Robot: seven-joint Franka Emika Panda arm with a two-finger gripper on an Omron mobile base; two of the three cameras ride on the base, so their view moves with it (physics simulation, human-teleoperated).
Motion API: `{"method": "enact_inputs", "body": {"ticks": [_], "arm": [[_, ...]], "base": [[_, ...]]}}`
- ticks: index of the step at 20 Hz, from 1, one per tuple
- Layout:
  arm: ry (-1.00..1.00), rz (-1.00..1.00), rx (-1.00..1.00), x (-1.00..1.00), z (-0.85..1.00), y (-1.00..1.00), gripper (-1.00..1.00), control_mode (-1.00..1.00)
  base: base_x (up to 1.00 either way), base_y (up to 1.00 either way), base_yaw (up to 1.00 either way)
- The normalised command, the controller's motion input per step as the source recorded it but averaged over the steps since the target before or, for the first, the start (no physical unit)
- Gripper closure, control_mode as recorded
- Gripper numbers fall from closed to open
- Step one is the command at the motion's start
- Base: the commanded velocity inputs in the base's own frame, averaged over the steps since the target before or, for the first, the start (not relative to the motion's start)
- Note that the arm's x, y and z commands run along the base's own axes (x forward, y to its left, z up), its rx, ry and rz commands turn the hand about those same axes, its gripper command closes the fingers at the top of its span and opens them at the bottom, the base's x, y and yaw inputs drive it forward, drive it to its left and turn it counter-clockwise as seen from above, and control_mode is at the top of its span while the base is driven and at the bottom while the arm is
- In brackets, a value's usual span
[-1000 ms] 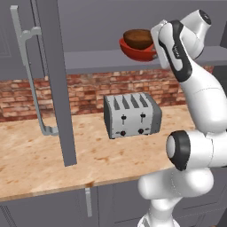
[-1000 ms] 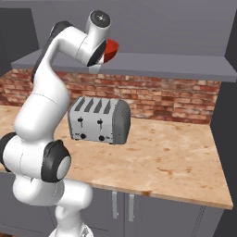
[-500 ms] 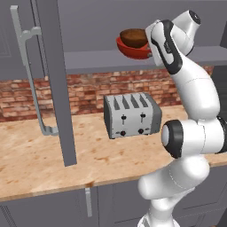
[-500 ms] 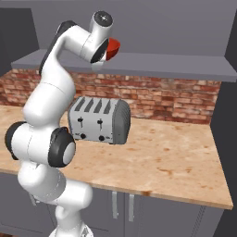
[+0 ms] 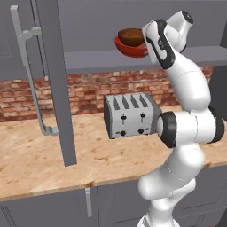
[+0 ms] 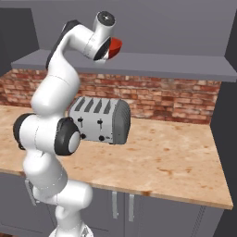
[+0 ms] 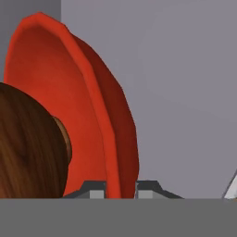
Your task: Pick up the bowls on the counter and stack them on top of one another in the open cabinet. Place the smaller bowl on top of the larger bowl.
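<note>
The end effector [image 7: 120, 190] is clenched on the rim of the red bowl [image 5: 129, 48]; in the hand view its two fingertips [image 7: 95, 190] straddle the red wall, one on the inner face and one on the outer. The brown bowl [image 5: 132, 36] sits nested inside the red bowl, its dark wood-look side showing above the red rim in the left base view and pressing close at the lower left of the hand view.

Taking the toaster [image 5: 133, 114] as landmark: the two bowls are high above it, at the level of the cabinet shelf [image 5: 102, 60], with the red bowl's underside at or just over the shelf's surface; contact cannot be told. In the right base view a sliver of the red bowl [image 6: 114, 46] shows past the robot's wrist, above and slightly right of the toaster [image 6: 101, 120].

The toaster stands on the desk [image 5: 40, 162] against the brick backsplash [image 5: 86, 91]. Left of the toaster hangs the open cabinet door [image 5: 55, 84], with its long bar handle [image 5: 30, 75] farther left. Below the toaster, the grey base cabinets [image 6: 152, 215] run under the desk edge.
</note>
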Motion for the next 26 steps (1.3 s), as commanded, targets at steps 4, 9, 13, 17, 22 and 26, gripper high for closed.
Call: {"method": "enact_inputs", "body": {"ticks": [4, 9, 13, 17, 22, 26], "arm": [[0.0, 0.0, 0.0, 0.28, -0.03, 0.0, 1.0, -1.0], [0.01, -0.01, 0.0, 0.26, -0.09, 0.0, 1.0, -1.0], [0.01, -0.01, 0.0, 0.27, -0.09, 0.0, 1.0, -1.0], [0.01, -0.01, 0.0, 0.29, -0.08, 0.0, 1.0, -1.0], [0.02, 0.0, 0.0, 0.14, -0.04, 0.02, 1.0, -1.0], [0.01, 0.0, 0.0, 0.03, -0.01, 0.08, -1.0, -1.0]], "base": [[0.0, 0.0, 0.0], [0.0, 0.0, 0.0], [0.0, 0.0, 0.0], [0.0, 0.0, 0.0], [0.0, 0.0, 0.0], [0.0, 0.0, 0.0]]}}
